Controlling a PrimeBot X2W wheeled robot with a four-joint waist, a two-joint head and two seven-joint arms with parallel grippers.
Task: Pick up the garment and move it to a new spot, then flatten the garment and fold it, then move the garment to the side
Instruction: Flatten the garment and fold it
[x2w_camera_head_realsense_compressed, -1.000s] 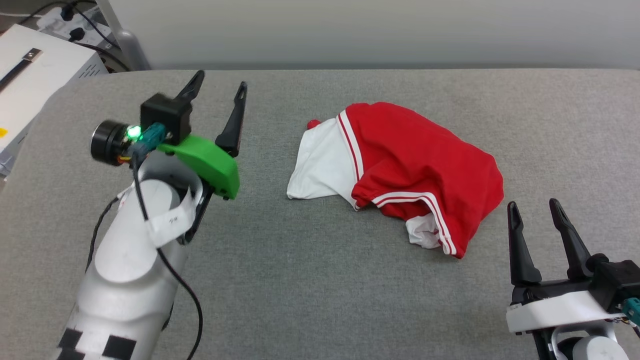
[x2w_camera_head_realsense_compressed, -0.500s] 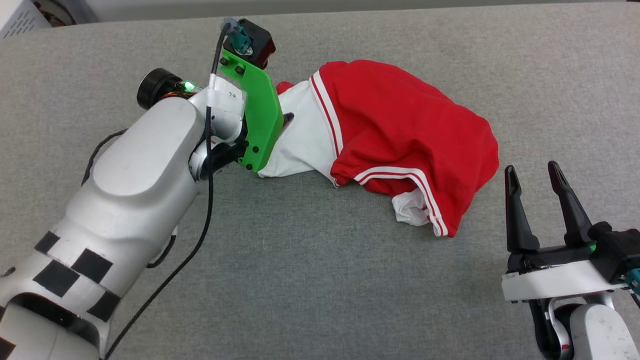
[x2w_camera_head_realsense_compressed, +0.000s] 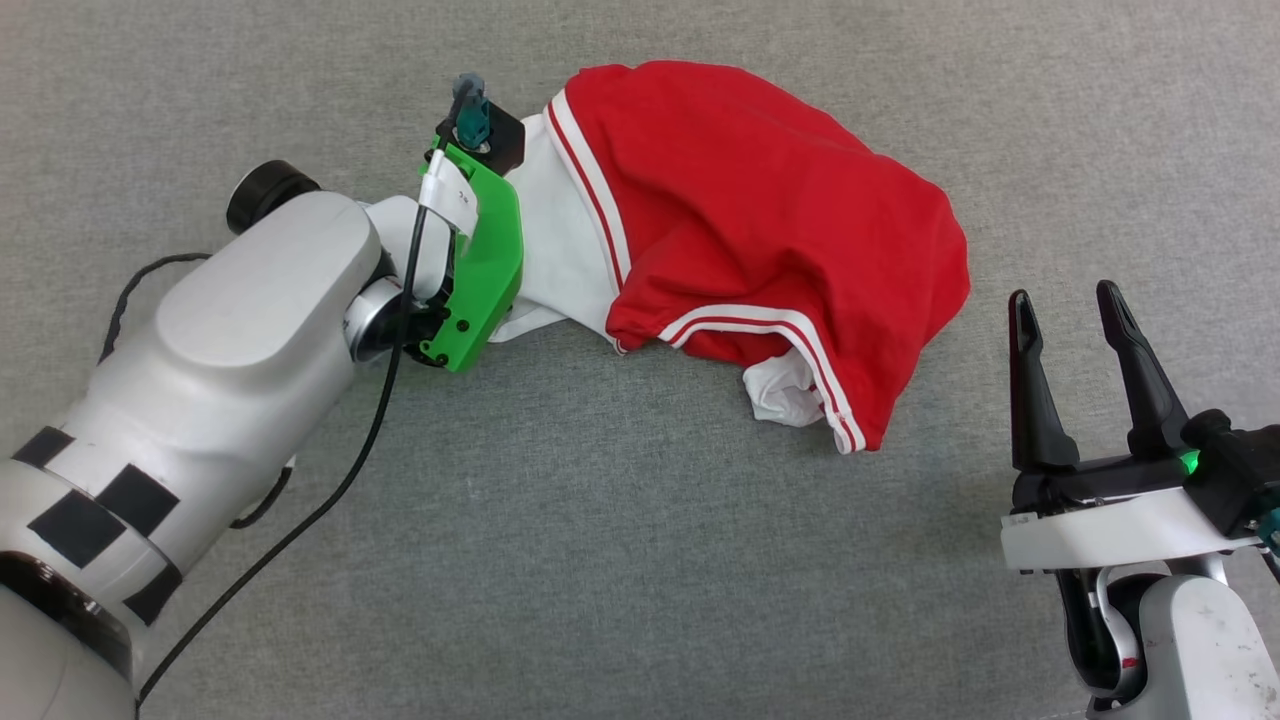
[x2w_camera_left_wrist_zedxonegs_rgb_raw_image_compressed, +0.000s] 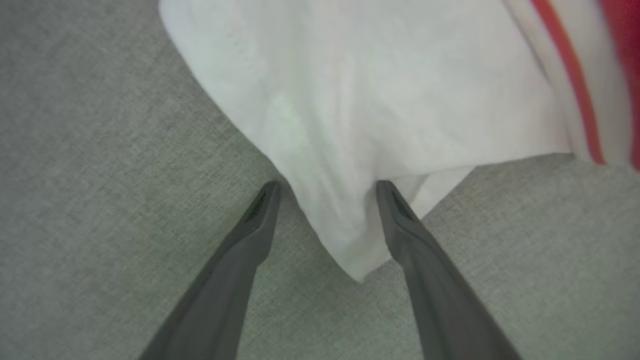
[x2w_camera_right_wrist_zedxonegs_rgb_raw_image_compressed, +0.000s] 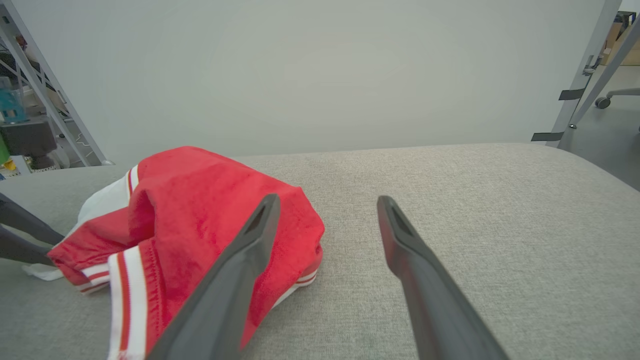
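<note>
The garment (x2w_camera_head_realsense_compressed: 760, 200) lies crumpled on the grey cloth surface, a red body with white sleeves and red-and-white striped trim. My left arm's green wrist mount (x2w_camera_head_realsense_compressed: 480, 260) hangs over its white sleeve (x2w_camera_head_realsense_compressed: 555, 250) at the garment's left end. In the left wrist view my left gripper (x2w_camera_left_wrist_zedxonegs_rgb_raw_image_compressed: 325, 185) is open, and its two fingers straddle the sleeve's lower corner (x2w_camera_left_wrist_zedxonegs_rgb_raw_image_compressed: 350, 240). My right gripper (x2w_camera_head_realsense_compressed: 1063, 293) stands open and empty to the right of the garment, apart from it. From the right wrist, the right gripper (x2w_camera_right_wrist_zedxonegs_rgb_raw_image_compressed: 325, 200) points past the red heap (x2w_camera_right_wrist_zedxonegs_rgb_raw_image_compressed: 200, 210).
The grey cushioned surface (x2w_camera_head_realsense_compressed: 600, 560) spreads wide in front of and to the right of the garment. The right wrist view shows a pale wall (x2w_camera_right_wrist_zedxonegs_rgb_raw_image_compressed: 320, 75) behind the surface's far edge, a metal rack (x2w_camera_right_wrist_zedxonegs_rgb_raw_image_compressed: 30, 100) at left and frame legs (x2w_camera_right_wrist_zedxonegs_rgb_raw_image_compressed: 585, 75) at right.
The head camera has tipped downward. My left arm swung right and turned its gripper down onto the garment's white sleeve. The right gripper has shifted a little and sunk slightly, still open.
</note>
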